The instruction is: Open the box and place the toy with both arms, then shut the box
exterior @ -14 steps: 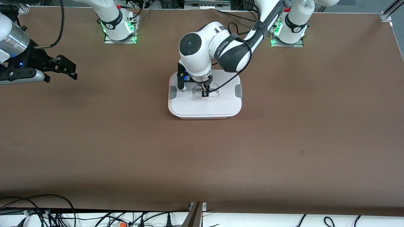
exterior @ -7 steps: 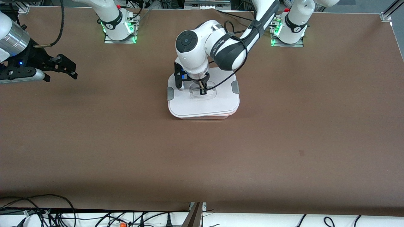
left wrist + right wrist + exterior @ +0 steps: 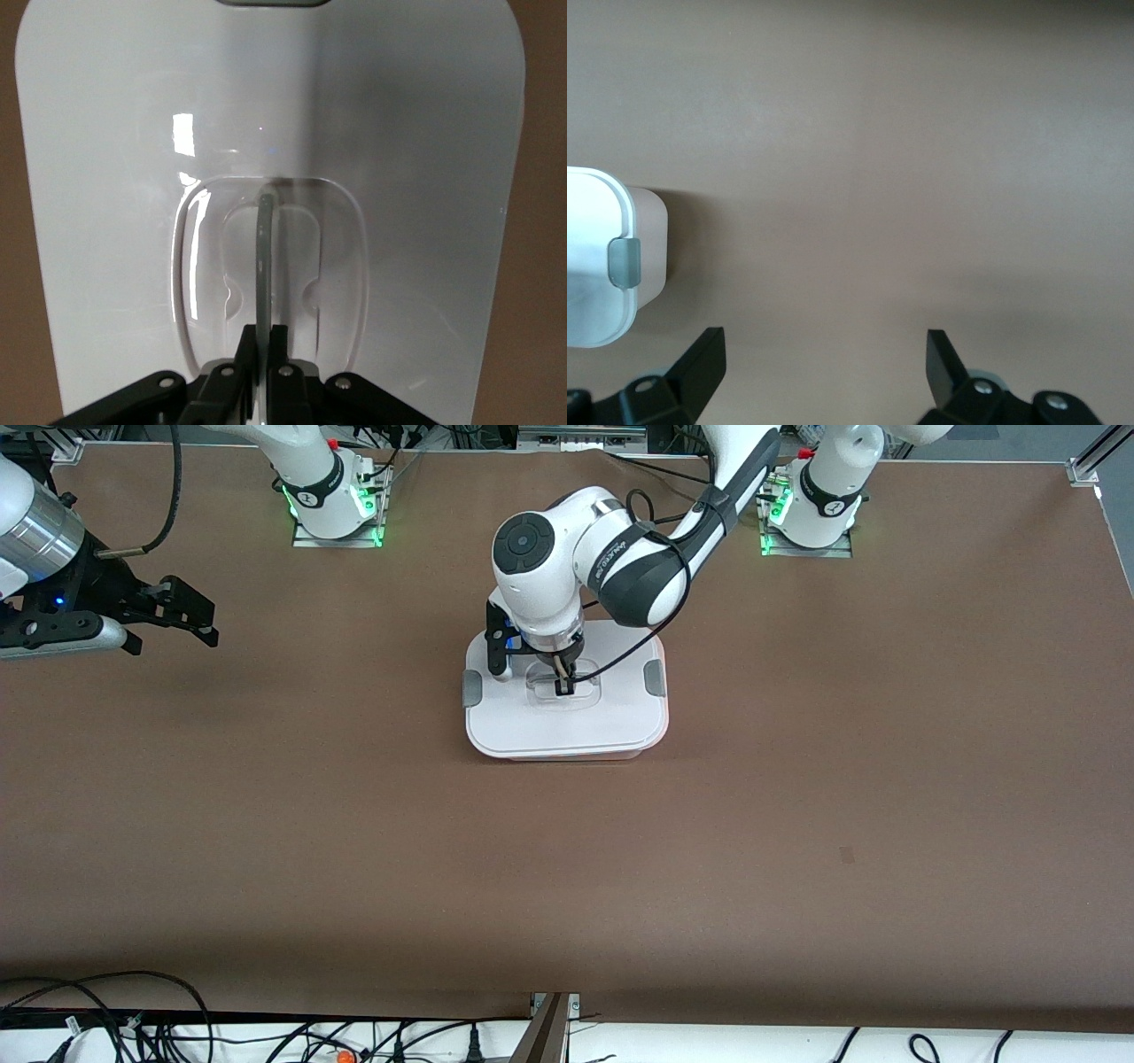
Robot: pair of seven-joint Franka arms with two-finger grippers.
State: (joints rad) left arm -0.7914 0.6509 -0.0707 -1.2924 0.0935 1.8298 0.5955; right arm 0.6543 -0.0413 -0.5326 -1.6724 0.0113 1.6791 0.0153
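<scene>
The box (image 3: 620,755) stands mid-table, only a thin pale pink edge of it showing under its white lid (image 3: 611,722). Coming from above, my left gripper (image 3: 560,687) is shut on the lid's thin upright handle (image 3: 264,257), which sits in a clear recess; the jaws pinch it (image 3: 266,341). Grey clips (image 3: 654,678) mark the lid's short sides. My right gripper (image 3: 211,627) waits open over bare table at the right arm's end; its wrist view shows its spread fingers with nothing between them (image 3: 824,341) and the box wall (image 3: 651,239) off to one side. The toy is out of view.
Brown table (image 3: 797,824) all around the box. Both arm bases (image 3: 332,505) stand along the edge farthest from the front camera. Cables (image 3: 106,1019) hang below the table's near edge.
The left gripper, shut on the handle, has carried the lid a little toward the right arm's end, so it now sits offset over the pink box. The right arm has not moved.
</scene>
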